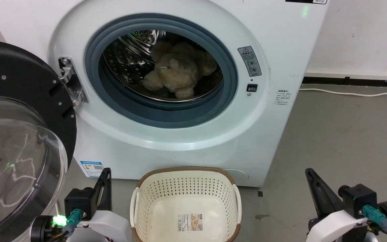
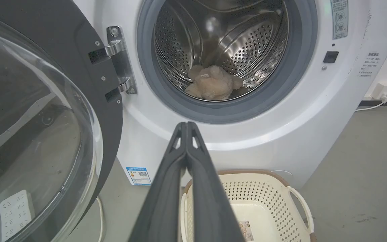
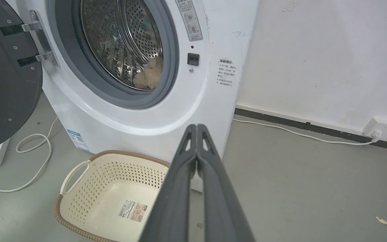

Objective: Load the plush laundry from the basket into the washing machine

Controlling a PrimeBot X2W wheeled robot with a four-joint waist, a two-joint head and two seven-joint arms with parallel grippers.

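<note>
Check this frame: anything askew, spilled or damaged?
Nothing serious. The plush laundry lies inside the washing machine, the basket stands upright and empty, the door is open. Only oddity: a small pale scrap on the floor, right of the machine.

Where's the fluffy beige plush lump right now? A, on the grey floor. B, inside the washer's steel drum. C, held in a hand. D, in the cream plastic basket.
B: the fluffy beige plush lump lies in the shiny perforated steel drum of the white front-loading washer.
</note>
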